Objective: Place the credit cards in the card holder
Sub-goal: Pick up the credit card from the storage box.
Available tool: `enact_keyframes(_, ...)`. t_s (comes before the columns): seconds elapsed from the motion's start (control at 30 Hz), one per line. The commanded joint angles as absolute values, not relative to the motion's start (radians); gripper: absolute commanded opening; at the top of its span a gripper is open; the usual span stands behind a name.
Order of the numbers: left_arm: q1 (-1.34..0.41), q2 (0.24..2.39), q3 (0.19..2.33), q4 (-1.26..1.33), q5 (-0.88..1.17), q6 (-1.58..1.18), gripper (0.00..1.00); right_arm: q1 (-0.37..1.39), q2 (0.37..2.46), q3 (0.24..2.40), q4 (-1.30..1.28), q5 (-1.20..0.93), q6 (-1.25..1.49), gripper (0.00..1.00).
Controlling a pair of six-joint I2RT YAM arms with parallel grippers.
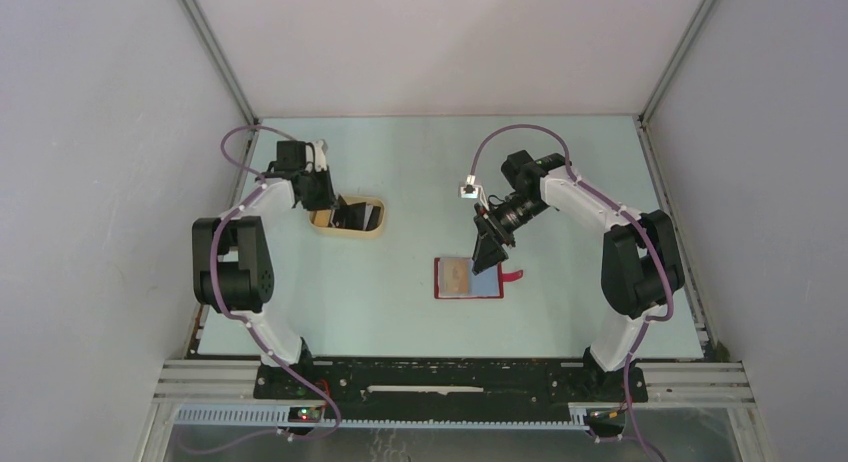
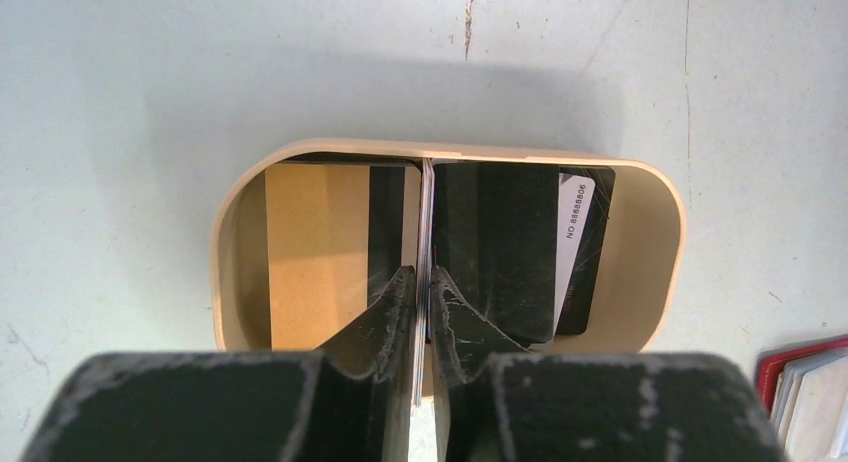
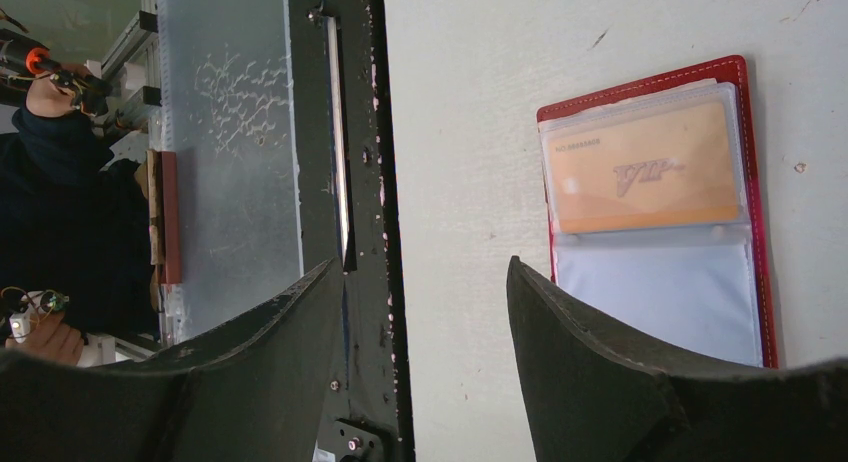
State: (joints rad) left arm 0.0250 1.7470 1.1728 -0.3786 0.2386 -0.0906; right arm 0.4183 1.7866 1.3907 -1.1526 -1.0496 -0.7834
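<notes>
Left wrist view: the left hand (image 2: 422,282) pinches one thin card (image 2: 425,197) edge-on at the tan tray (image 2: 450,145), where a golden-brown card (image 2: 310,252), a dark one (image 2: 500,232) and a whitish one (image 2: 577,207) lie flat. One VIP card (image 3: 645,167) already sits in the open card holder (image 3: 640,86) — its lower sleeve is empty, so most work looks left. Beside the holder, the right hand (image 3: 424,270) hovers with fingers apart. Tray walls crowd the cards — bare bench (image 1: 400,302) separates tray and holder.
</notes>
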Motion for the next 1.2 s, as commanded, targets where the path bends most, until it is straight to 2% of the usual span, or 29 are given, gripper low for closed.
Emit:
enact_keyframes(0.0,0.031,1.692,1.14,-0.361,0.26,-0.106,0.14,0.414,1.781,1.427,-1.164,-1.072,-0.806,0.7)
enact_keyframes(0.2,0.032,1.686,1.139,-0.36,0.262,-0.107,0.13,0.413,1.78,1.427,-1.165,-1.074,-0.808,0.7)
enact_keyframes(0.33,0.034,1.712,1.144,-0.361,0.281,-0.106,0.26,0.413,1.778,1.427,-1.166,-1.076,-0.808,0.7)
enact_keyframes(0.5,0.033,1.788,1.17,-0.364,0.344,-0.106,0.28,0.413,1.777,1.427,-1.166,-1.075,-0.81,0.7)
enact_keyframes(0.6,0.035,1.807,1.175,-0.375,0.311,-0.103,0.3,0.411,1.777,1.427,-1.167,-1.076,-0.812,0.7)
enact_keyframes(1.17,0.081,1.733,1.115,-0.288,0.406,-0.144,0.17,0.407,1.775,1.427,-1.174,-1.08,-0.819,0.7)
